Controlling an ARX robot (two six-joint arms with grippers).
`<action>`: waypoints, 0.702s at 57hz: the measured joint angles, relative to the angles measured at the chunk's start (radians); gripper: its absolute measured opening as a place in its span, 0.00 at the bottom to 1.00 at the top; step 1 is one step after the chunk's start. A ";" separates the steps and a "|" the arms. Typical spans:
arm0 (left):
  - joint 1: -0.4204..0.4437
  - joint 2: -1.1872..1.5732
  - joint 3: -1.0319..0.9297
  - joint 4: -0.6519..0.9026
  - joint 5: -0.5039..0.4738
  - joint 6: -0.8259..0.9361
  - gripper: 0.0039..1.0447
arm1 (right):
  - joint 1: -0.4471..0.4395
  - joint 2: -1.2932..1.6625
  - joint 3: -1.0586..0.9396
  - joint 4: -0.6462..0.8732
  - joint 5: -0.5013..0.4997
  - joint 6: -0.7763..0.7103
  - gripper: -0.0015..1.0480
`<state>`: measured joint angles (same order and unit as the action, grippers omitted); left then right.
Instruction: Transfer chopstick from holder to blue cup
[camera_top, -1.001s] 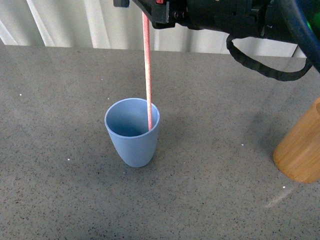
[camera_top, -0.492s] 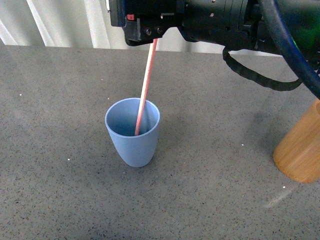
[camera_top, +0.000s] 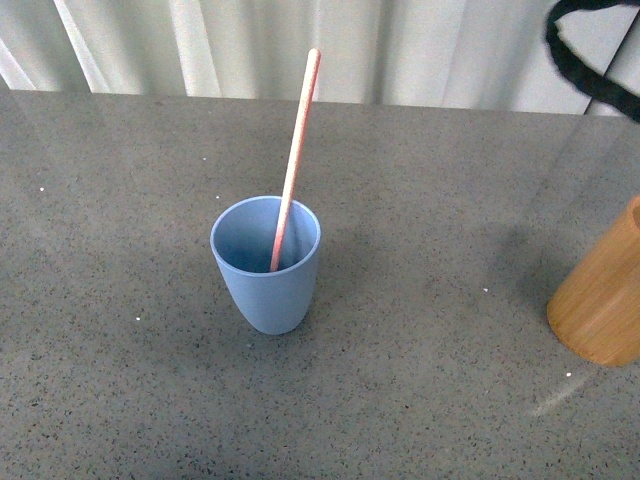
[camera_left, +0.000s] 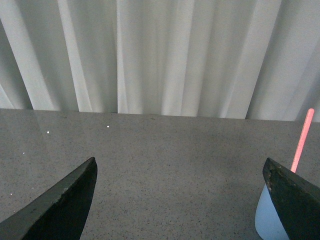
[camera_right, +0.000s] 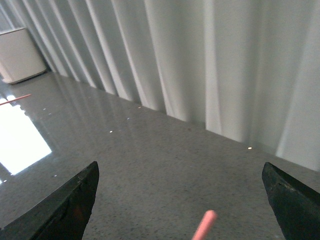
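Note:
A pale pink chopstick (camera_top: 296, 150) stands free in the light blue cup (camera_top: 266, 266), leaning against its rim with the top tilted right. The tan wooden holder (camera_top: 604, 300) is at the right edge of the front view, partly cut off; its inside is out of view. My right gripper (camera_right: 180, 187) is open and empty, above the chopstick's tip (camera_right: 204, 224), and out of the front view except a black cable (camera_top: 590, 60). My left gripper (camera_left: 180, 182) is open and empty, well above the table, with the cup (camera_left: 267, 217) and chopstick (camera_left: 302, 140) beside one finger.
The grey speckled table (camera_top: 420, 400) runs back to a white curtain (camera_top: 400, 50). In the right wrist view a white box (camera_right: 20, 55) stands at the table's far corner, with a bright glare patch (camera_right: 20, 142) on the table.
The right arm held the chopstick in the cup, tilted it to the right, then let go and rose out of the front view. The chopstick now leans in the cup on its own.

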<state>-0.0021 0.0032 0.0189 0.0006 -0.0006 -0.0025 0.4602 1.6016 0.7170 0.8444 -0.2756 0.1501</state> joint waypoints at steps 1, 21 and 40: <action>0.000 0.000 0.000 0.000 0.000 0.000 0.94 | -0.006 -0.008 -0.004 -0.002 0.003 0.000 0.90; 0.000 0.000 0.000 0.000 0.000 0.000 0.94 | -0.301 -0.345 -0.138 -0.131 0.023 0.014 0.90; 0.000 0.000 0.000 0.000 0.001 0.000 0.94 | -0.430 -0.761 -0.312 -0.454 0.259 -0.118 0.90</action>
<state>-0.0021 0.0029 0.0189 0.0006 0.0006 -0.0021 0.0303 0.8406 0.4049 0.3904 -0.0162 0.0322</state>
